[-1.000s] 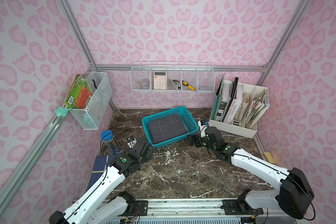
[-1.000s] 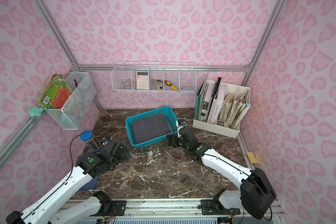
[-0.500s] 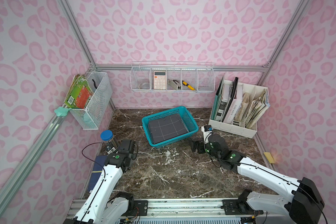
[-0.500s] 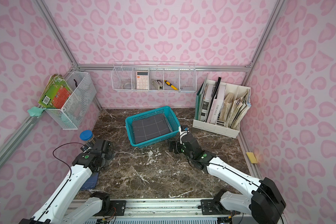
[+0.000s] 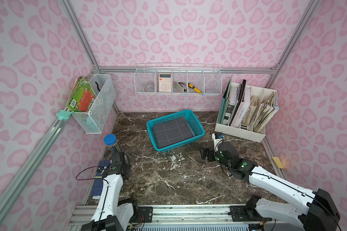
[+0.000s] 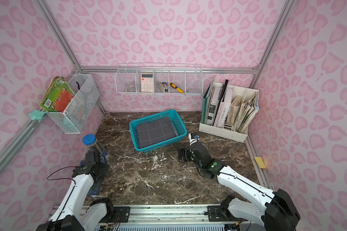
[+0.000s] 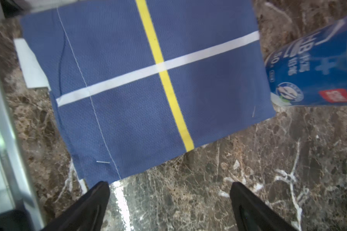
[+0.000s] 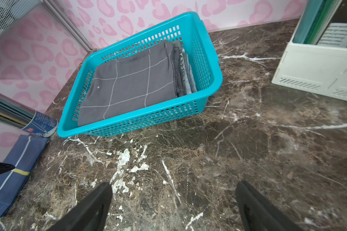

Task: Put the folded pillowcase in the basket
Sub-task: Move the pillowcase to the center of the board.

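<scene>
here we go: the teal basket sits toward the back of the marble table, turned at a slant, and the folded pillowcase, dark grey with thin white grid lines, lies flat inside it, covering most of the basket's floor. the right wrist view shows its layered edges stacked along one short wall of the basket. right tool is well above the table, near the basket's corner but apart from it, jaws spread wide with nothing between them, just bare marble under the black fingers. over on the other side, left tool is spread too and empty, hanging over the table right at the edge of a folded blue cloth crossed by a yellow stripe and a white one. that cloth lies flat by the left wall, and a blue-capped pencil tube stands just beside its far corner. the white file organiser stands at the back right, well clear of the basket.
</scene>
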